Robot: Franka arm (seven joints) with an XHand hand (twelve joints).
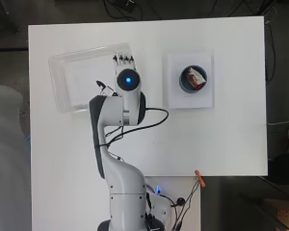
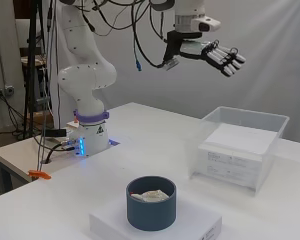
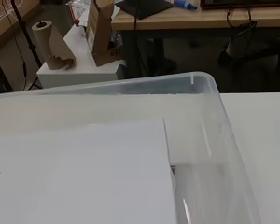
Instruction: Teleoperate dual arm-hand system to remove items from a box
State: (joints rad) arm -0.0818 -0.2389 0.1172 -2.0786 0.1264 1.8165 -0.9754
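White table (image 1: 231,144): bears everything listed.

Clear plastic box (image 2: 270,122): your arm covers its near right corner from overhead. Long axis runs across the table, slightly tilted.

White flat carton (image 2: 240,145): lies inside the box; print illegible.

Dark blue bowl (image 2: 151,206): stands on a white slab (image 1: 176,98), well apart from the box. Crumpled item (image 1: 195,77) inside; unidentifiable.

Hand (image 2: 222,56): your fingers extend straight, empty, high above the box.

A clear box (image 2: 277,131) holds a white carton (image 2: 237,150); the bowl (image 2: 151,207) is dark blue — its pad (image 1: 174,98) white (as is the table (image 1: 221,139)); hand (image 2: 224,57) black and white.
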